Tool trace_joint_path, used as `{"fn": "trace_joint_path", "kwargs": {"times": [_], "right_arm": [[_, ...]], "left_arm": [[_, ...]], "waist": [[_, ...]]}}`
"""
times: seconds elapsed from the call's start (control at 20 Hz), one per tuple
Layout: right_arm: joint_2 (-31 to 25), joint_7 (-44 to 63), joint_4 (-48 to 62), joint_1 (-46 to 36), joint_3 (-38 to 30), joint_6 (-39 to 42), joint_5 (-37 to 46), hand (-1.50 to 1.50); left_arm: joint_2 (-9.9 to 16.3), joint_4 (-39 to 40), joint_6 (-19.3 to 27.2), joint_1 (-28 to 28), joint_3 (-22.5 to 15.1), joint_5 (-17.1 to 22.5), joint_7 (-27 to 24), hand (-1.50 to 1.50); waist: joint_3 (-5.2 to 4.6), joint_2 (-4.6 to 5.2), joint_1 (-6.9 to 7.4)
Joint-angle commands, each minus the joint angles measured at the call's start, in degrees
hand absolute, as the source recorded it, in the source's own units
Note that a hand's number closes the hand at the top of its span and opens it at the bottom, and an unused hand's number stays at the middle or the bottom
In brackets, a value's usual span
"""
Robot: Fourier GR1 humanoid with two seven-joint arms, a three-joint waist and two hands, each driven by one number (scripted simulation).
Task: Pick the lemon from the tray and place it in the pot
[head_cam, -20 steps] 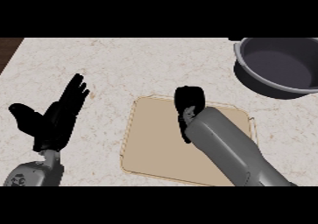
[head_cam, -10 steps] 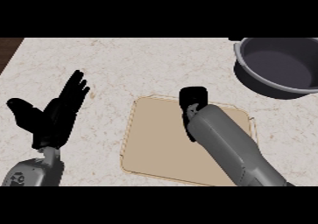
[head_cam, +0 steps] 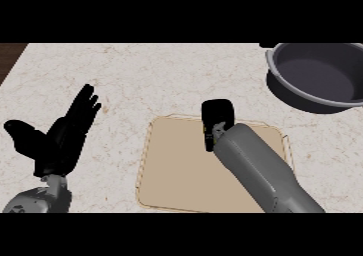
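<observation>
In the head view my right hand (head_cam: 216, 119) hangs over the far part of the beige tray (head_cam: 173, 175), its fingers curled downward into a compact shape. No lemon shows anywhere on the tray; the curled hand hides whatever it holds. The grey forearm covers the tray's right half. The dark grey pot (head_cam: 324, 75) stands at the far right of the counter, its inside bare, well apart from the right hand. My left hand (head_cam: 62, 137) rests open at the left, fingers up, away from the tray.
The counter is a pale speckled slab (head_cam: 140, 75) with a dark wooden edge (head_cam: 3, 60) at the far left. A strip of bare counter lies between the tray and the pot.
My right hand has hardly shifted left or right over the tray, still curled. The left hand and the pot have not moved.
</observation>
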Motion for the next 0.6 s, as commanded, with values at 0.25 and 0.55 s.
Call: {"fn": "trace_joint_path", "kwargs": {"times": [0.25,0.55], "right_arm": [[-16.92,-11.54,-5.43,7.38,-10.51,-7.33,-1.38,1.5],[-35.29,-25.38,-2.52,16.39,-28.07,-15.32,-9.44,1.5]], "left_arm": [[0.81,0.38,-0.83,2.88,3.32,0.77,-2.03,0.0],[0.11,-0.15,0.16,3.82,3.13,0.05,-2.46,0.0]], "waist": [[0.32,-0.2,-3.13],[0.49,0.2,-4.99]]}}
